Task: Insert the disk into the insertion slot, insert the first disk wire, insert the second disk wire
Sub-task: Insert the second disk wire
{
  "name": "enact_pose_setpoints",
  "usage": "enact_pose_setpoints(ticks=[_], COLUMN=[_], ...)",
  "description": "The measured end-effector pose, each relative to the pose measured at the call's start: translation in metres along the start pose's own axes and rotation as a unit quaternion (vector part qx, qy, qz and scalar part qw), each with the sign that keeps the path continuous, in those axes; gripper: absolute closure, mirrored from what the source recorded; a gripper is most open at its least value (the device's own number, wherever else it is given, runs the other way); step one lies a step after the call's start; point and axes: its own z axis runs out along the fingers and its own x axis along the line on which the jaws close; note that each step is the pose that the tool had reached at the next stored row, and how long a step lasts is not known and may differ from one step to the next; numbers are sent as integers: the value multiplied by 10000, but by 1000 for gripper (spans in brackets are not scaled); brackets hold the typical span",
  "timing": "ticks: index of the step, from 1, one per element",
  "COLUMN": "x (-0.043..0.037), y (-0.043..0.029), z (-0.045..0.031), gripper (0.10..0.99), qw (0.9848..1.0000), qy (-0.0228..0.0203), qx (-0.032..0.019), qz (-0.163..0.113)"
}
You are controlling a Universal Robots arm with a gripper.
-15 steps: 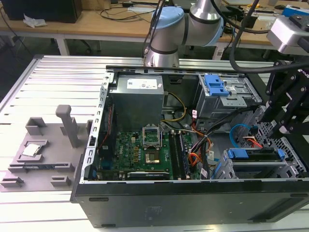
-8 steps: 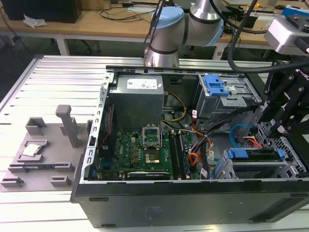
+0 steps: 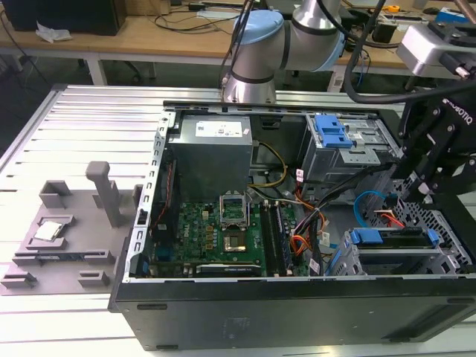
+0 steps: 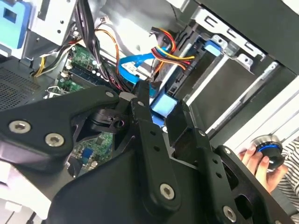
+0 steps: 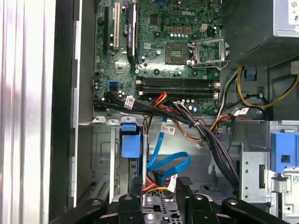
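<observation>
In the exterior view the disk (image 3: 393,239) lies in the insertion slot (image 3: 445,245) at the case's right end, its blue carrier edge facing the motherboard. My gripper (image 3: 418,195) hangs just above that bay. In the first wrist view the black fingers (image 5: 135,198) stand apart, and my gripper (image 5: 158,187) is open around the end of the blue flat wire (image 5: 169,163) and the red-orange wire bundle (image 5: 152,186). The carrier's blue tab (image 5: 131,140) sits just beyond one finger. In the second wrist view my gripper (image 4: 159,100) frames a light blue tab (image 4: 164,105), with the blue wire (image 4: 134,65) beyond it.
The green motherboard (image 3: 216,227) fills the case floor, with the grey power supply (image 3: 212,152) behind it. A taller grey cage with a blue latch (image 3: 332,132) stands behind the bay. Black cables (image 5: 205,135) cross the case. A person's hand (image 4: 261,161) holds a round knob outside the case.
</observation>
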Motion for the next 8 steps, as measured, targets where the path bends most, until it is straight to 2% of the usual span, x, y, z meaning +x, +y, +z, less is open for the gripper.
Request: enact_pose_setpoints(ticks=[4, 6, 8], x=[-20, -22, -21], y=[14, 25, 31], z=[23, 60, 133], gripper=[663, 663, 663], qw=[9998, 9993, 9985], qy=[9, 19, 26], qx=[-4, -8, -12], qz=[-204, -377, -548])
